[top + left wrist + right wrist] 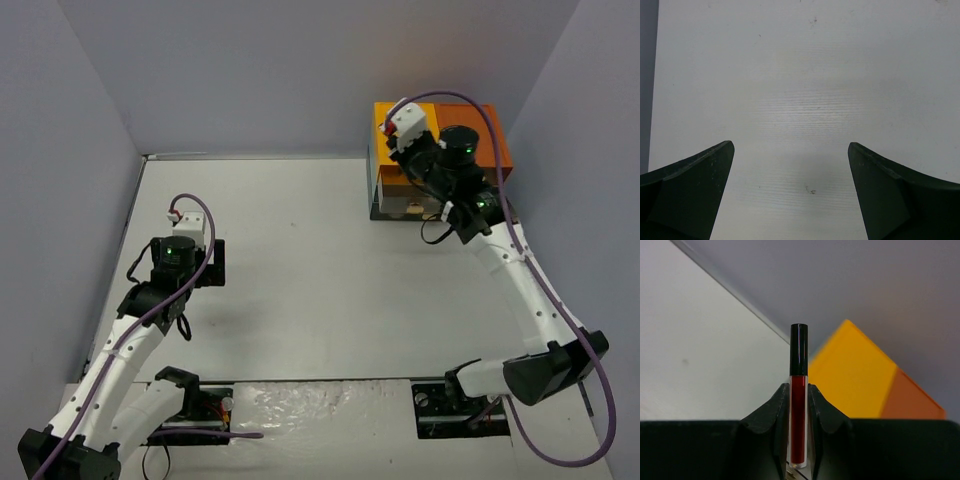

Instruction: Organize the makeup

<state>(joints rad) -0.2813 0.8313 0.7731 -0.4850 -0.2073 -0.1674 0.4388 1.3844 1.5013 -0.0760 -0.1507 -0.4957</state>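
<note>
My right gripper [799,388] is shut on a thin dark red makeup stick [798,415] with a black cap, held upright between the fingers [776,407] with the cap poking out past the tips. In the top view this gripper [400,156] hangs over the front left of the drawer unit [488,150], and the stick is hidden there. Over bare white table, my left gripper [791,147] stands open with nothing between its fingers; the top view shows it [206,264] at the left side of the table. Parts of other thin makeup sticks show below the held one.
The drawer unit with its yellow-and-orange top [860,377] stands at the back right, against the grey back wall [300,70]. Grey side walls close in the white table [300,290] on the left and right.
</note>
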